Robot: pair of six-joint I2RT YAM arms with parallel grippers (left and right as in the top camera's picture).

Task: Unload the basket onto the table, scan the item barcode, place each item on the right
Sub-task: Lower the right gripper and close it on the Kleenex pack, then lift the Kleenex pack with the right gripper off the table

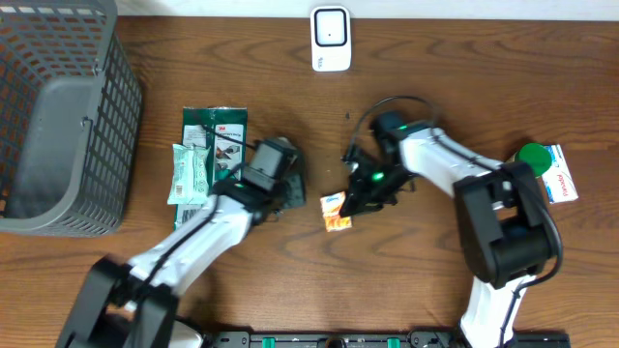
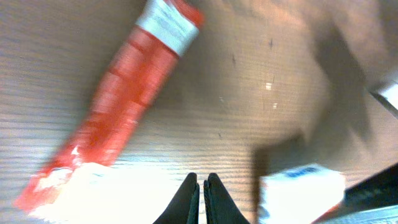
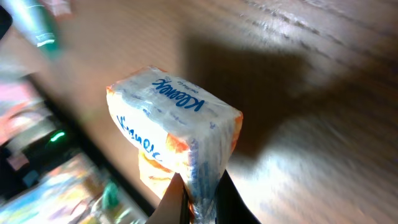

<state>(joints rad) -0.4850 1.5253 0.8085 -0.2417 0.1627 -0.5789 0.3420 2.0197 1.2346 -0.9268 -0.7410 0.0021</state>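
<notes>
Right end effector (image 3: 199, 194) clenches the tissue pack (image 3: 174, 106) by one edge (leaving its faces bare for reading), ready for what may be the scanner (image 1: 330, 37).

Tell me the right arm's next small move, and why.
Probably carry the raised Kleenex pack toward the scanner. The right gripper is shut on the pack's edge, so the grasp looks made, while the white scanner sits at the table's far edge. A short move would test the thin pinch before carrying it all the way there.
</notes>
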